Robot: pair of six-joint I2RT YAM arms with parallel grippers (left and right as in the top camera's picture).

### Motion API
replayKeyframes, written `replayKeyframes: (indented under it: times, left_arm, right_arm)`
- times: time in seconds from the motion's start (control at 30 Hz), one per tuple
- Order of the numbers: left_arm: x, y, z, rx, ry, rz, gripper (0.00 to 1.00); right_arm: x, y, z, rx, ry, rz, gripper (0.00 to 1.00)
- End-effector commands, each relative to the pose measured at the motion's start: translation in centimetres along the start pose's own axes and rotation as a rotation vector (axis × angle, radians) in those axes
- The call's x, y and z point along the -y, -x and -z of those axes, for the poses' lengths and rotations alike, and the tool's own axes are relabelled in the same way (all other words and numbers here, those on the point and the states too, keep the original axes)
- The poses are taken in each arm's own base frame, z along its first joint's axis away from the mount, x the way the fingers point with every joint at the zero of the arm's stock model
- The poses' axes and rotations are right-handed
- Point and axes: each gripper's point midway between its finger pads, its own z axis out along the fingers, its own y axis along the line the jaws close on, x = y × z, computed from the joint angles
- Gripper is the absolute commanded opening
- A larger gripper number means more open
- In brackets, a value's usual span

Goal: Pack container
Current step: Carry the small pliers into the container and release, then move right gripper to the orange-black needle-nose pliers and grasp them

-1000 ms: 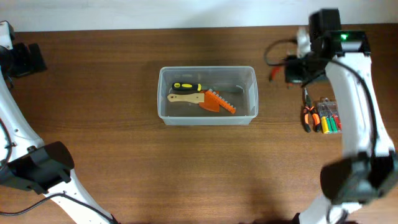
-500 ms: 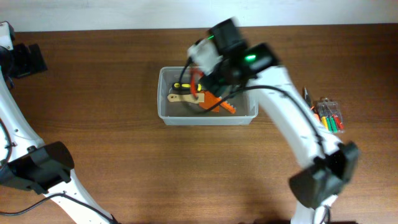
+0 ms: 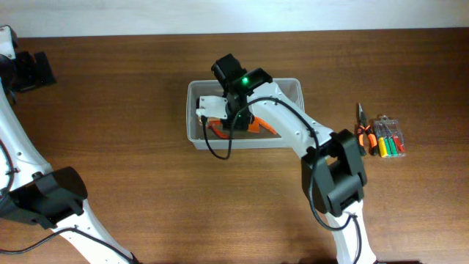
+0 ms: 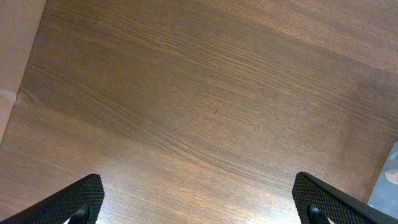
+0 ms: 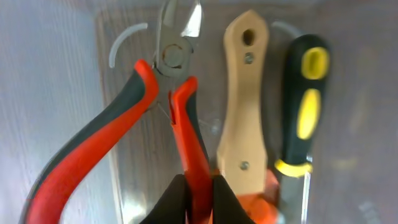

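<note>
**Right gripper** (image 5: 196, 193): clenched on one red handle of red-and-grey cutting pliers (image 5: 174, 57), low inside clear plastic rectangular container (image 3: 299, 110) at table centre.

**Risk, as we judge it:** free handle splays toward 5 o'clock and appears to cross container wall line. On release it may hang on rim or tip out.

**Crowding:** pale wooden tool handle (image 5: 245, 112) and yellow-and-black screwdriver handle (image 5: 305, 112) lie just beside at 12 o'clock.

**Open room:** we see bare floor toward container's 3 o'clock end.

**Left gripper** (image 4: 202, 202): spread, empty, over brown wooden table (image 4: 199, 93), well apart.
</note>
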Motion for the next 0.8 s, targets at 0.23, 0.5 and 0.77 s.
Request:
replayKeyframes:
  times: [0.23, 0.5, 0.77]
  left_arm:
    - [0.1, -0.1, -0.4, -0.011, -0.014, 0.017, 0.99]
    - [0.1, -0.1, -0.4, -0.011, -0.014, 0.017, 0.99]
    - [0.1, -0.1, -0.4, -0.011, -0.014, 0.017, 0.99]
  right_arm:
    - [-1.2, 1.1, -1.1, 0.015, 0.038, 0.031, 0.19]
    - [7.5, -1.5, 10.8, -0.076, -0.42, -0.397, 0.62]
    - [10.8, -7.8, 29.6, 0.161, -0.707, -0.926, 0.67]
